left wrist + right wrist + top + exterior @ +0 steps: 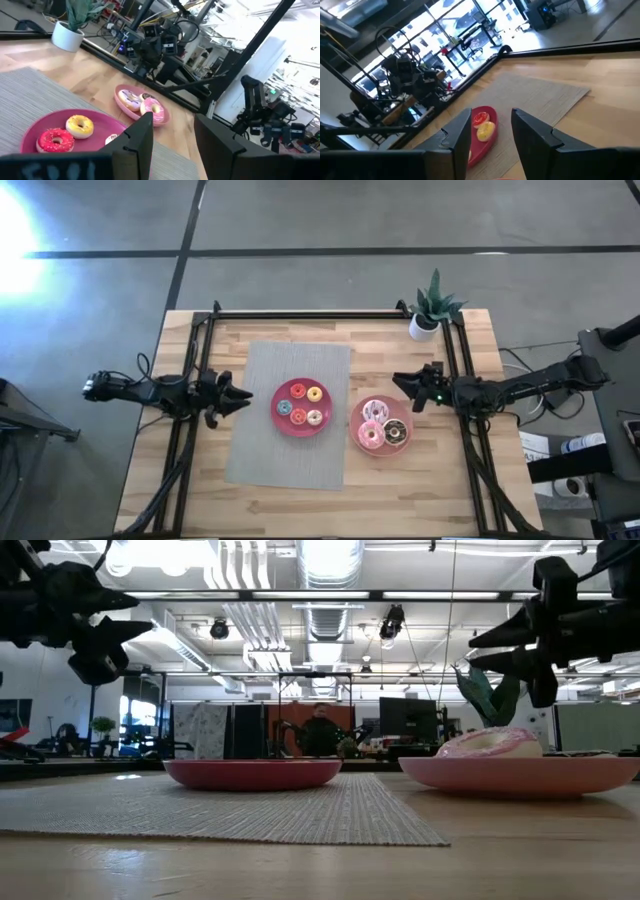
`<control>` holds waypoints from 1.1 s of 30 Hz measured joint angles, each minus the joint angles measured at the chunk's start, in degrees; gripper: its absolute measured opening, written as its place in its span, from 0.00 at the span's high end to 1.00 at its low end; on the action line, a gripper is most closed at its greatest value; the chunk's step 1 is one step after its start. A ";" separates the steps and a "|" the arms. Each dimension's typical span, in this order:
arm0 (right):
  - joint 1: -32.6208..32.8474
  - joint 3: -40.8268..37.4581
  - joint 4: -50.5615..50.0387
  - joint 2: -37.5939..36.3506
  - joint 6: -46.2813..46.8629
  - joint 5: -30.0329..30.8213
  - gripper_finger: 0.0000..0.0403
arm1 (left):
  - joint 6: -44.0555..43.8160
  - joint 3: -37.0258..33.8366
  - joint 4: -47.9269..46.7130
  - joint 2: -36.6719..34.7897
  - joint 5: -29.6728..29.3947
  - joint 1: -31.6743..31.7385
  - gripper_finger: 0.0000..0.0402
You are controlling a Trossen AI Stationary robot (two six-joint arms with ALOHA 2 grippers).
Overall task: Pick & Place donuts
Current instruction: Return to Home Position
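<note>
As the small donuts (299,416) in the red plate (302,432) and larger donuts (372,436) in the pink plate (380,452) look light and stiff, pinching one ring wall through the hole should hold. Left end effector (240,398) and right end effector (403,391) hang spread, empty, flanking the plates.

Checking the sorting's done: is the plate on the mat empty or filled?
Filled: the plate on the mat holds several small donuts, seen from above.

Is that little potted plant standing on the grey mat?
No, the potted plant stands on the bare wooden table, apart from the grey mat.
</note>
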 joint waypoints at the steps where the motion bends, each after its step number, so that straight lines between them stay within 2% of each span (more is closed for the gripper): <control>1: 0.00 0.00 -0.01 0.20 -0.01 0.00 0.67 | -0.27 0.00 0.07 0.00 0.04 0.02 0.71; 18: -0.02 0.02 0.03 1.01 0.00 -0.02 0.67 | -0.27 -0.83 2.47 -1.09 0.22 1.04 0.71; 20: 0.00 0.02 0.03 1.01 0.00 -0.02 0.67 | 0.97 -1.14 2.84 -1.09 1.97 2.17 0.71; 28: -0.02 0.04 0.05 1.01 0.00 -0.04 0.68 | 17.96 -1.36 2.39 -1.11 11.30 9.37 0.71; 33: 0.00 0.04 0.05 1.01 0.00 -0.04 0.68 | 27.94 -1.38 2.14 -1.11 12.11 11.48 0.71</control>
